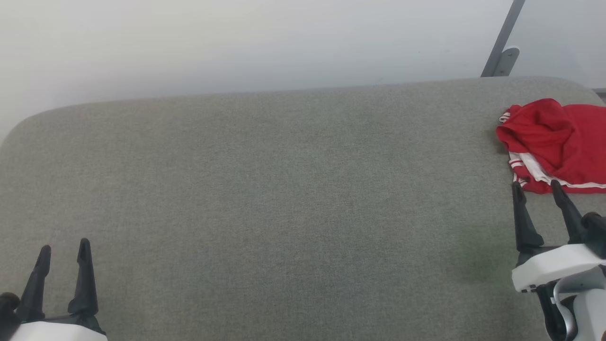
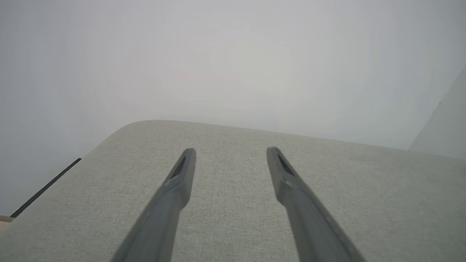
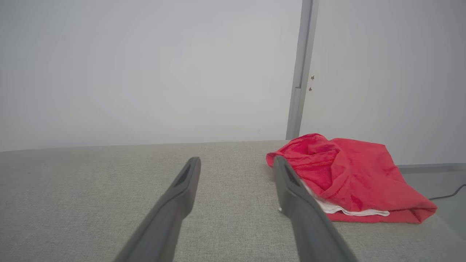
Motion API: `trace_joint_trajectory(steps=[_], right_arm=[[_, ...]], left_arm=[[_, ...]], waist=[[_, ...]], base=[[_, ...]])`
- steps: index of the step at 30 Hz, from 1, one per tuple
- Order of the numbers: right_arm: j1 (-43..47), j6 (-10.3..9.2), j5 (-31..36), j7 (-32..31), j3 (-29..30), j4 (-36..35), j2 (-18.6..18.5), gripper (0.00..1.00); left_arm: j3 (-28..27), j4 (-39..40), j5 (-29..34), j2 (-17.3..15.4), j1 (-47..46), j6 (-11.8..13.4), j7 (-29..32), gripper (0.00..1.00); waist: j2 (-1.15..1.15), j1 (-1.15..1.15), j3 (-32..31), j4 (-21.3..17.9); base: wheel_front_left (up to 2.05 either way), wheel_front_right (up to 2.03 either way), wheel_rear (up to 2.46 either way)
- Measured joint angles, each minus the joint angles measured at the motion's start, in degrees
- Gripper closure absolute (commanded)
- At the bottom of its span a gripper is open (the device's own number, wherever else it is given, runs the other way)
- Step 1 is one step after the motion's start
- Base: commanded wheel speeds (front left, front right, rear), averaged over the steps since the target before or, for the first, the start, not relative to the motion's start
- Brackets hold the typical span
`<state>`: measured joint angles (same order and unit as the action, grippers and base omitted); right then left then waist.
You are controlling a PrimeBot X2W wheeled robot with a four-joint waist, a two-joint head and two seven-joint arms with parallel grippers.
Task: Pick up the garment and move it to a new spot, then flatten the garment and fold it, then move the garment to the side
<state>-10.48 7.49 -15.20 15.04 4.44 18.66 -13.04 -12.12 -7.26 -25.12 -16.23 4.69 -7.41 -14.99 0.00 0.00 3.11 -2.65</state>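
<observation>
Head view: shirt (image 1: 554, 142) bunched at three o'clock; right gripper (image 1: 535, 183), spread and empty, points at its hem; left gripper (image 1: 65, 244) at seven, parted, empty.

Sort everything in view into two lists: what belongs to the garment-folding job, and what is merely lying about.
For the job:
the garment, crumpled at the right end of the grey padded surface
right gripper, open, tips close to the garment
left gripper, open, far from it

Merely there:
grey metal post behind the surface
pale wall
</observation>
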Motion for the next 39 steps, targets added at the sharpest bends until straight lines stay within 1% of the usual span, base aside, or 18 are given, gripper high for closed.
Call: trace_joint_trajectory(steps=[18, 19, 24, 35, 38, 39], right_arm=[[0.64, 0.00, 0.10, 0.00, -0.27, -0.08, 0.68, 0.00], [0.73, 0.00, 0.08, 0.00, -0.33, 0.18, 0.74, 1.00], [2.85, 0.00, -0.66, -0.55, -0.57, 2.37, 2.13, 1.00], [2.96, 0.00, -11.71, -3.65, -0.25, 1.74, 3.14, 1.00], [2.97, 0.00, -14.63, -4.36, -0.22, 1.48, 3.59, 1.00], [2.97, 0.00, -14.63, -4.36, -0.22, 1.48, 3.59, 1.00]], left_arm=[[0.42, 0.13, -0.56, 0.42, 0.02, 0.00, 0.00, 0.00], [0.47, -0.15, -0.52, 0.57, 0.01, 0.00, 0.02, 1.00], [1.22, -2.45, -0.82, 2.90, 0.08, 0.00, 0.49, 1.00], [1.77, -3.18, -10.79, 4.32, -0.33, 0.00, 3.44, 1.00], [1.92, -3.38, -13.16, 4.65, -0.60, 0.00, 4.37, 1.00], [1.92, -3.38, -13.16, 4.65, -0.60, 0.00, 4.37, 1.00]], waist=[[0.00, 0.00, -0.29, -0.09], [0.00, 0.00, -0.30, -0.10], [0.00, 0.00, -0.34, -0.07], [0.00, 0.00, -0.58, 0.17], [0.00, 0.00, -0.64, 0.24], [0.00, 0.00, -0.64, 0.24]], base=[[0.00, 0.00, 0.00], [0.00, 0.00, 0.00], [0.00, 0.00, 0.00], [0.00, 0.00, 0.00], [0.00, 0.00, 0.00], [0.00, 0.00, 0.00]])
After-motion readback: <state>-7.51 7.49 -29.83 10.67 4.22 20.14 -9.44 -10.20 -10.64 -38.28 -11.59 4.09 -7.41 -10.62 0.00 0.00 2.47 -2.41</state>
